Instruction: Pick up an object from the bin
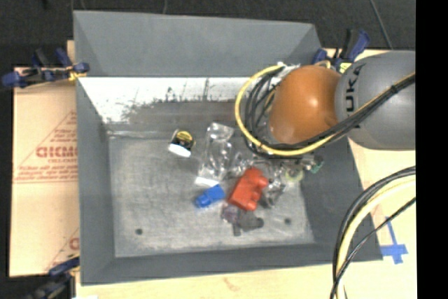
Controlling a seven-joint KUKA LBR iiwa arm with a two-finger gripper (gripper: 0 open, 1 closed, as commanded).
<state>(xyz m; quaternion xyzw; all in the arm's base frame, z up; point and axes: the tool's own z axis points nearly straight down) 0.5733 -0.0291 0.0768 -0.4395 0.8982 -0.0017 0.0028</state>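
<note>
Grey arm (383, 105), orange wrist cover (301, 105), looped yellow-black cables (239, 112).

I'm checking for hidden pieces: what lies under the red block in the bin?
A dark grey piece shows at the lower edge of the red block, and a blue piece lies just left of it. Whatever lies directly beneath it is covered.

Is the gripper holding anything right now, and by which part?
Cannot tell: the gripper is down close beside the red block, mostly under the orange wrist cover.

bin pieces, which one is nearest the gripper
The red block, right beside the gripper; the blue piece and the white-and-yellow one lie farther to the left.
</note>
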